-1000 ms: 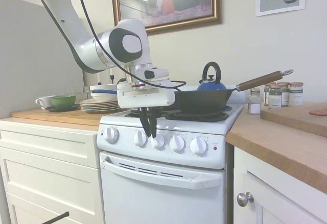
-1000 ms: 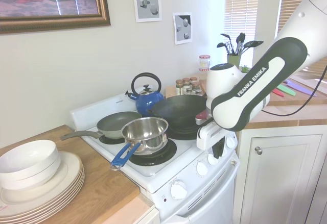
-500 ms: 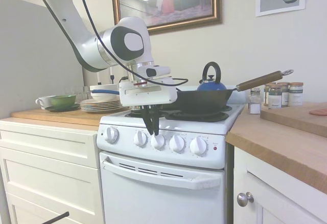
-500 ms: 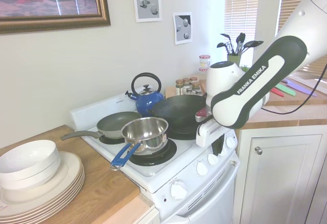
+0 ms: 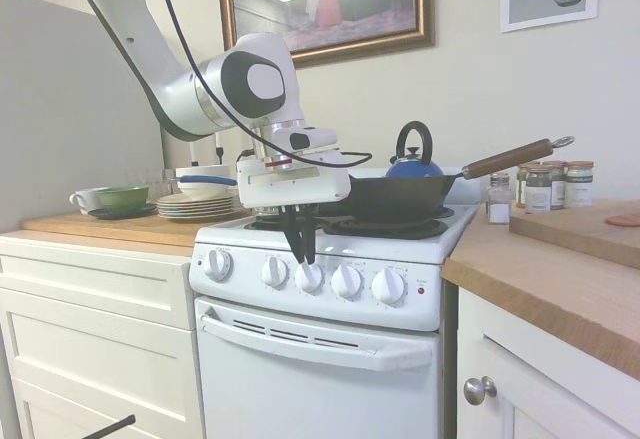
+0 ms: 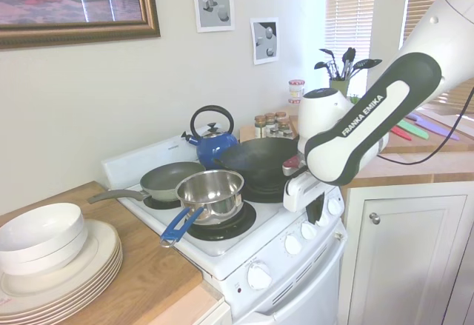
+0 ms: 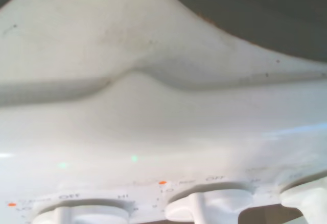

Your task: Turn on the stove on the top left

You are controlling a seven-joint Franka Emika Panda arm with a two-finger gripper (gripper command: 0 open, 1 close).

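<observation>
The stove [image 5: 330, 359] is a narrow white range with five round knobs [image 5: 310, 277] along its front panel and a small red light [image 5: 421, 290] at the right end. My gripper [image 5: 303, 256] points straight down, its tips just above and in front of the middle knob. Its dark fingers [image 5: 298, 239] are together with nothing between them. In the second exterior view the gripper [image 6: 317, 211] hangs before the knob row [image 6: 293, 245]. The wrist view shows the white panel with OFF markings and a knob [image 7: 214, 206] from close up.
A dark wok [image 5: 400, 197] with a wooden handle, a blue kettle [image 6: 213, 144], a frying pan [image 6: 172, 180] and a steel saucepan [image 6: 212, 190] with a blue handle sit on the burners. Stacked plates [image 6: 59, 266] are on the left counter. Spice jars [image 5: 548, 185] stand on the right counter.
The gripper has lifted slightly and shifted right along the knob row. Its fingertips now stand above the knobs rather than between them. No knob is seen to have turned.
</observation>
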